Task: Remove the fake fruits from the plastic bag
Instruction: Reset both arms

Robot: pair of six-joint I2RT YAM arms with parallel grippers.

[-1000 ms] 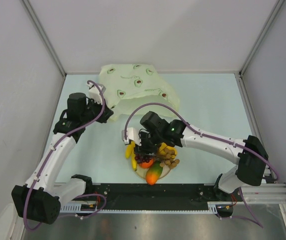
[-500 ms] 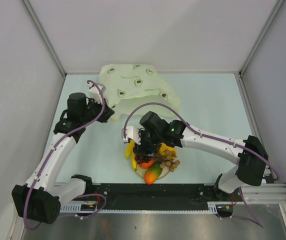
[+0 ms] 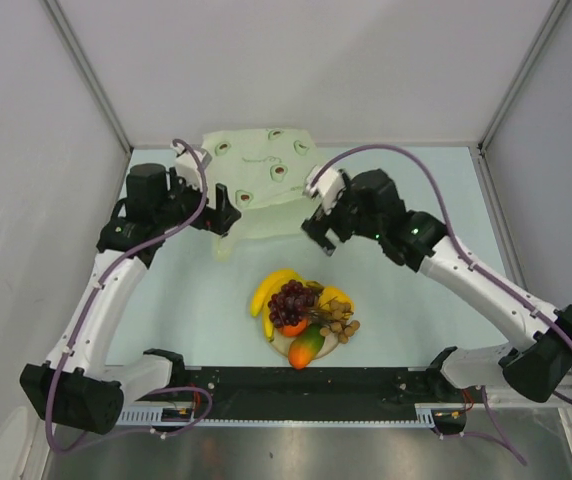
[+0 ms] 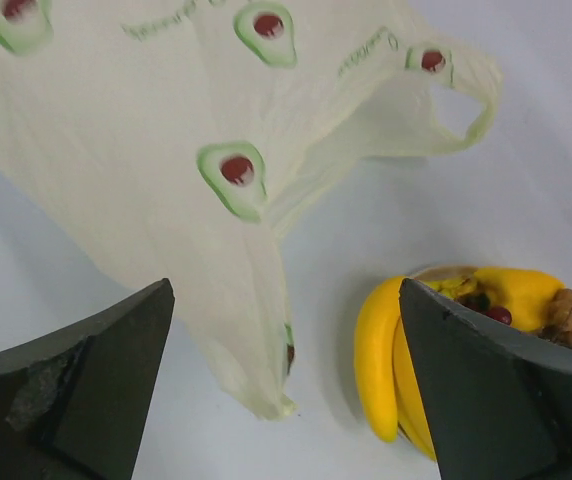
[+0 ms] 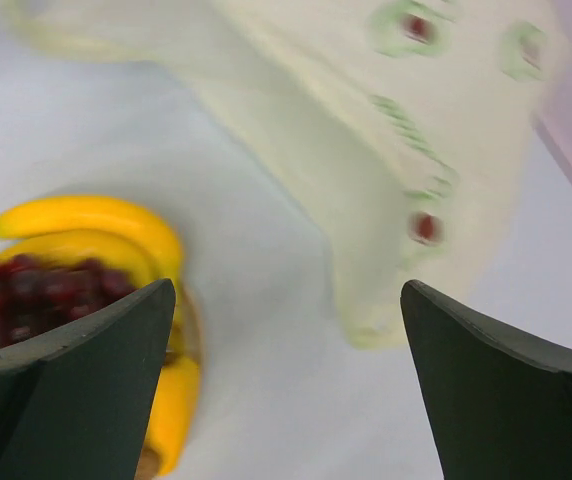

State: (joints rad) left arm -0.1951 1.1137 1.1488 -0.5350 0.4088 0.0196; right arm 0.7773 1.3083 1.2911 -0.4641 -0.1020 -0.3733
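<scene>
The fake fruits lie piled on a round beige plate [image 3: 280, 344] near the front middle: banana bunch [image 3: 269, 288], dark grapes [image 3: 291, 302], orange [image 3: 294, 327], mango [image 3: 306, 348], brown cluster [image 3: 342, 327] and a yellow fruit [image 3: 334, 296]. The plastic bag [image 3: 256, 175] lies flat at the back, pale with avocado prints. My left gripper [image 3: 224, 216] hovers open at the bag's near left edge. My right gripper [image 3: 318, 226] hangs open to the right of the bag. In the left wrist view the bag [image 4: 166, 130] tapers between wide fingers [image 4: 96, 390], bananas [image 4: 378, 350] beside them. The blurred right wrist view shows the bag [image 5: 366, 130] and bananas [image 5: 86, 225].
Grey walls with metal corner posts [image 3: 86, 75] close in the pale blue table [image 3: 416, 185] on three sides. A black rail [image 3: 306, 385] with the arm bases runs along the near edge. Purple cables loop over both arms.
Both grippers have opened. The right arm has pulled up and back from the plate toward the bag. The left gripper has let go of the bag, which now lies flatter at the back.
</scene>
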